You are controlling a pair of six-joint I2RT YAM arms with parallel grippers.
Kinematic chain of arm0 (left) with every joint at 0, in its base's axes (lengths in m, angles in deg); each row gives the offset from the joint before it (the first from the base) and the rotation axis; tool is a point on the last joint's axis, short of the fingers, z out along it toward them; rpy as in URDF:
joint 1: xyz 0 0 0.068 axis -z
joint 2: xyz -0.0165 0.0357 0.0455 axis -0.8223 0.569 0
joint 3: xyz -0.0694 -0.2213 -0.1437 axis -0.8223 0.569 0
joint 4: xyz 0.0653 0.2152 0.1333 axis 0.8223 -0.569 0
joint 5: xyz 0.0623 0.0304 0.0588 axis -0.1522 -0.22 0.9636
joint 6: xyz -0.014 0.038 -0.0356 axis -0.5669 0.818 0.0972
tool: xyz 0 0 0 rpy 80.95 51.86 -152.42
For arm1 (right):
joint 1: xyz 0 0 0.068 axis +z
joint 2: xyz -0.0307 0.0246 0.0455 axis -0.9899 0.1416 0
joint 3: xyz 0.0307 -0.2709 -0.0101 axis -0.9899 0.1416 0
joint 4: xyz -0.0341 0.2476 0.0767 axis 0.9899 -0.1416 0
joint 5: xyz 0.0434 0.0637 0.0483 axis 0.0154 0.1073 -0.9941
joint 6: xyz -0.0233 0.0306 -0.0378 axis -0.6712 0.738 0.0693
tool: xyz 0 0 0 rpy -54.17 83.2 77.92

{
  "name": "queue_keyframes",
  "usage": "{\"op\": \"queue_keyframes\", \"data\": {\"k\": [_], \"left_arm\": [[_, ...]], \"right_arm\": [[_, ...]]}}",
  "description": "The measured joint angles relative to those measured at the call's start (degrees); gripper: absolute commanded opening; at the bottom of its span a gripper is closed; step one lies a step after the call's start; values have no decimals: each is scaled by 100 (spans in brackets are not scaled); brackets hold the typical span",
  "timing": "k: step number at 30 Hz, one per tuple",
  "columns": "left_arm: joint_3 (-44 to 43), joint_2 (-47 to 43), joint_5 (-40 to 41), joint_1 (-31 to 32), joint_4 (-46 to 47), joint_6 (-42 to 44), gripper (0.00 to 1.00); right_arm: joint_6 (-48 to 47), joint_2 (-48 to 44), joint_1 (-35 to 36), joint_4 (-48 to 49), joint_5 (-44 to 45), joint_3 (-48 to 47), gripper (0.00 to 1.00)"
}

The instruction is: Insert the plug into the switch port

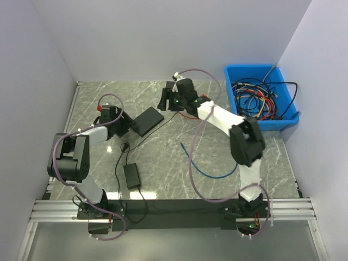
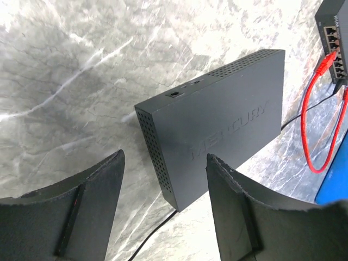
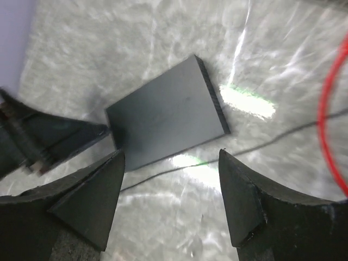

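1. Marble table [image 1: 163, 163]: carries everything below.
2. Blue bin [image 1: 261, 124]: at the far right corner, full of tangled cables.
3. Left gripper [image 2: 164, 156]: released and empty, with fingers wide apart framing the near corner of the black box [image 1: 148, 120] in the wrist view.
4. Right gripper [image 3: 169, 154]: also released and empty, hanging above the table near that box.
5. Black box: flat on the table left of centre, lettered MERCURY on its broad face.
6. Ported switch [image 2: 333, 38]: beyond the box, at the left wrist view's upper right edge, port row showing.
7. Red cable [image 2: 310, 125]: loops from the port face down to the table.
8. Plug [image 2: 325, 61]: red, at the port row. Cannot tell whether seated or only touching.
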Motion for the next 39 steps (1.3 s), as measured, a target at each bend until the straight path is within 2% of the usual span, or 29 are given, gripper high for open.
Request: {"op": "queue_keyframes", "data": {"k": [3,7,14,20,24,33,39], "left_arm": [[28,-92,103,2,0,72,67],[221,-378,212,2,4,151,67],[457,-1029,321,2,48,295,67],[485,-1329,363,2,46,413,67],[485,-1340,487,2,-42,466,67],[483,-778,549,155,-525,442,63],[686,-748,437,415,-323,369,57]], "right_arm": [[-197,-988,15,59,387,857,76],[-291,-1912,50,72,846,2009,68],[-341,-2258,492,-374,1475,3591,62],[-332,-2258,994,-579,1945,3753,57],[-295,-2177,1086,-579,2186,3753,44],[-179,-2022,1261,-623,2428,3954,26],[-136,-2369,1290,-616,2468,4334,25]]}}
